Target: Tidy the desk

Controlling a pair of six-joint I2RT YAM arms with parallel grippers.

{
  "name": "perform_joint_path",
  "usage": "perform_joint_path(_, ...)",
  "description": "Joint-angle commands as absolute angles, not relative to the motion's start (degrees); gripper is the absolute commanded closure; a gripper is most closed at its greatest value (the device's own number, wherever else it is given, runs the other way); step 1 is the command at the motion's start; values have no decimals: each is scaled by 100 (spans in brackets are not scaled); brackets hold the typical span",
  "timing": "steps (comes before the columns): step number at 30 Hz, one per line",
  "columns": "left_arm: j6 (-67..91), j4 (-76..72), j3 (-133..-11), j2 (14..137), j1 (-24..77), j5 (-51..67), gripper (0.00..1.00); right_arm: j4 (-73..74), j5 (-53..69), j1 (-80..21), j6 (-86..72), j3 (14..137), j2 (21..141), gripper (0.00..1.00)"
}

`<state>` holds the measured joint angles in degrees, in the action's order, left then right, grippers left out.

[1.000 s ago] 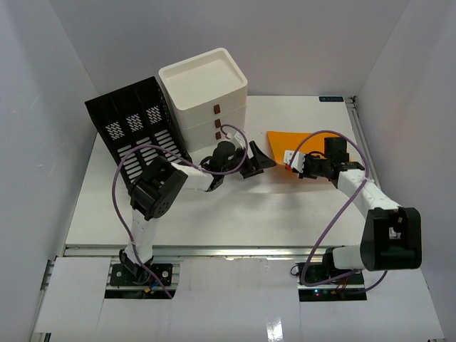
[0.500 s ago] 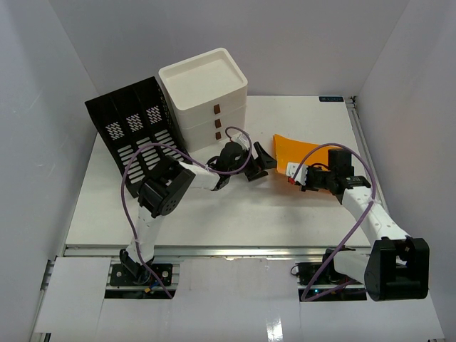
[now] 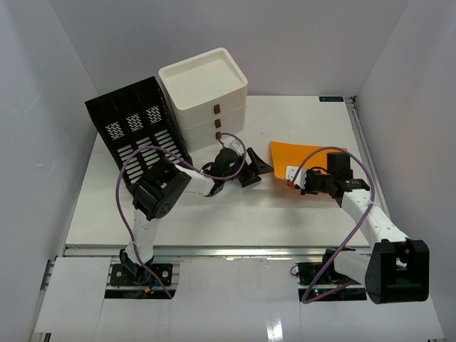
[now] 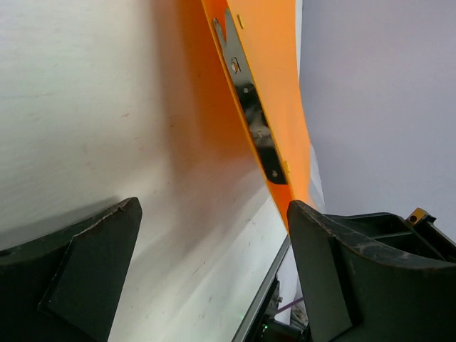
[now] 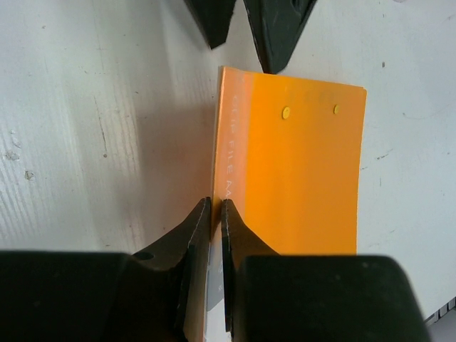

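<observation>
One desk (image 3: pixel 235 214), white and smooth, lies beneath both arms, walled in white. On its right half, the right gripper (image 5: pixel 216 214) pinches the orange folder (image 3: pixel 298 153) at its spine edge. The left gripper (image 4: pixel 212 210) stands wide apart and empty at the folder's far end (metal clip showing). Its jaws should straddle that end squarely before closing. Behind stand a black file rack (image 3: pixel 135 135) and a white drawer box (image 3: pixel 206 92).

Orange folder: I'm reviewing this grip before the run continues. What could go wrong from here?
1. The right pincer is shut on only a thin strip at one edge of the orange folder, so the folder may slip or pivot.
2. The left pincer stands open beside the folder's far edge; if it closes in slightly off, a finger could shove the folder instead of straddling it.
</observation>
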<state>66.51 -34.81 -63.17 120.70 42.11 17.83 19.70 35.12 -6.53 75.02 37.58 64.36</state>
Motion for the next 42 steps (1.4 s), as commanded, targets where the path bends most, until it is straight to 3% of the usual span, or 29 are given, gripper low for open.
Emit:
perform_joint_path(1,6697,-4019,-5695,11044,4152,1119,6,2104,3776,-721,7346,3723,6369,87)
perform_joint_path(7,6663,-4257,-5399,10778,4069,1052,4,2070,3814,-721,7304,3709,6381,87)
perform_joint_path(32,7050,-4127,-6371,11796,4096,2074,4,2092,4043,-982,7116,3686,6054,86)
perform_joint_path(42,7181,-3826,-7115,12304,4188,2686,24,1841,3748,-1460,6758,3502,5722,84)
